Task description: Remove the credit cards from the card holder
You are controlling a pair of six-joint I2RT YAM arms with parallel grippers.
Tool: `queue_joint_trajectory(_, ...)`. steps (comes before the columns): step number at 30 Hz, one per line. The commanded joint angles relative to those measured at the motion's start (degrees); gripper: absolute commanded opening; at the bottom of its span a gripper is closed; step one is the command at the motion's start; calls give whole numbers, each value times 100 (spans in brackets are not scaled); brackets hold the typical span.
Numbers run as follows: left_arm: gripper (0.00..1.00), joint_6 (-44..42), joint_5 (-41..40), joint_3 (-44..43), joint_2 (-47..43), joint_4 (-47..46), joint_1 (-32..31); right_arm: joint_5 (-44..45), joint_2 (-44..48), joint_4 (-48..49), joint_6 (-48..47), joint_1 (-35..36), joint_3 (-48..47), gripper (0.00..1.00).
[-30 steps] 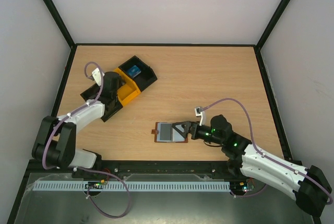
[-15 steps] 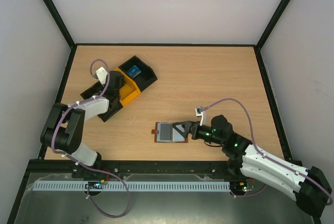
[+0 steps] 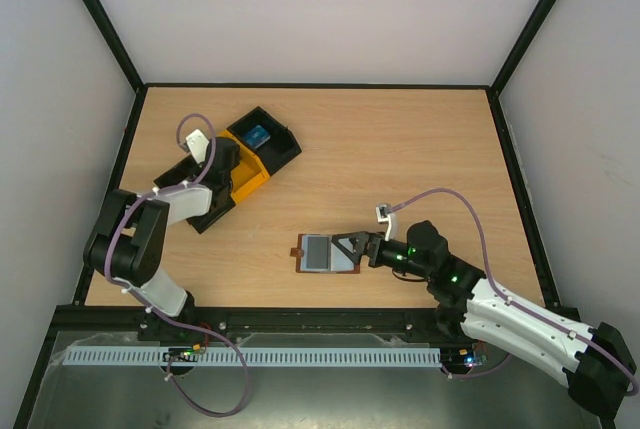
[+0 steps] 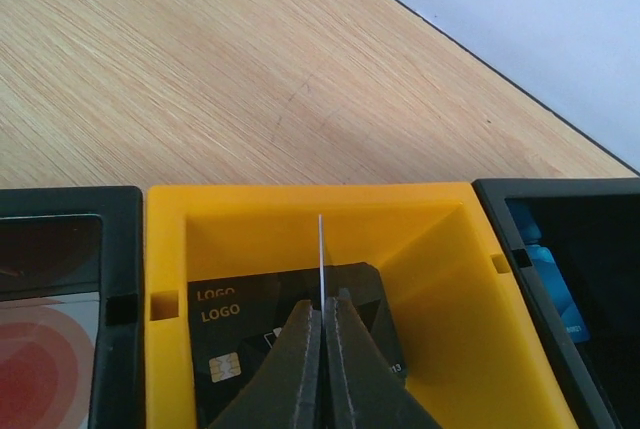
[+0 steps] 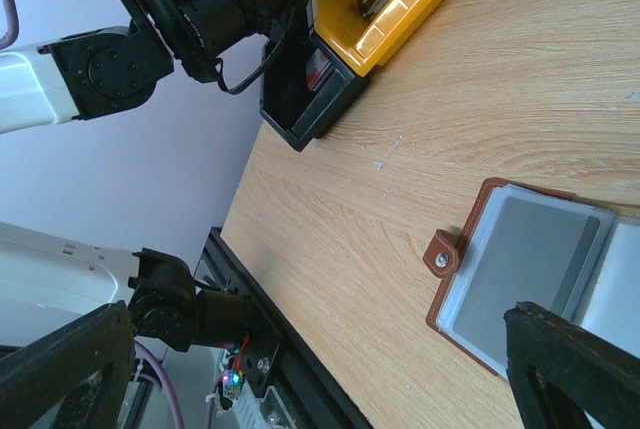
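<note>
Looks like the drop-off step: left fingers [image 4: 300,349] pinch a thin edge-on card [image 4: 320,247] over the yellow plastic tray [image 4: 445,279]; next, release it. Right fingers [image 5: 570,354] wide open at the brown leather card holder [image 5: 520,259].

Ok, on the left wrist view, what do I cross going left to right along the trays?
First the left black tray with the white red-blotched card → yellow tray with the dark grey card, where the left hand pinches an edge-on card → right black tray with the blue card.
</note>
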State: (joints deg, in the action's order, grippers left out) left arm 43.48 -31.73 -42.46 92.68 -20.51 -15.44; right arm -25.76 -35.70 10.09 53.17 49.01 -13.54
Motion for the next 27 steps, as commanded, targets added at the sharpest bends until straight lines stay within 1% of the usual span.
queue_joint_trajectory(1, 3, -47, -409, -161, 136, 34, 35, 75, 90, -75, 14, -6, 20, 98)
queue_joint_trajectory(18, 3, 78, -685, -406, 464, 319, 41, 156, 149, -234, -61, -6, -14, 98)
queue_joint_trajectory(22, 4, 90, -718, -435, 509, 373, 37, 175, 158, -257, -53, -9, -15, 98)
queue_joint_trajectory(27, 9, 99, -730, -479, 544, 454, 39, 210, 190, -309, -35, -11, -11, 98)
